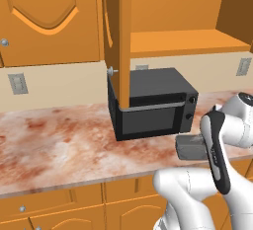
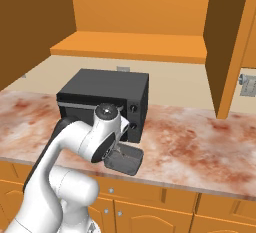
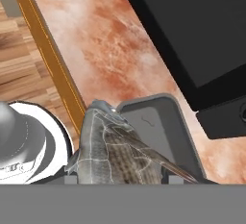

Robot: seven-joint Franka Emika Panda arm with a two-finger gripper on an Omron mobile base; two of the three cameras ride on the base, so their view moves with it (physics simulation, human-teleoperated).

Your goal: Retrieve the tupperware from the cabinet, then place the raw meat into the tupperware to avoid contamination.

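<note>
Tupperware (image 3: 166, 136) was out of the open cabinet (image 1: 118, 36), on the table (image 1: 59, 140) below my jaws, which clamped a raw fish (image 3: 115, 155); release remained.

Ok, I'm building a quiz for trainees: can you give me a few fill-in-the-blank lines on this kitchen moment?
1. The tupperware sits on the counter in front of the black ____.
2. In the hand view, the raw fish in the gripper hangs over the ____.
3. The cabinet above the counter stands with its doors ____.

Missing words: microwave; tupperware; open
</note>
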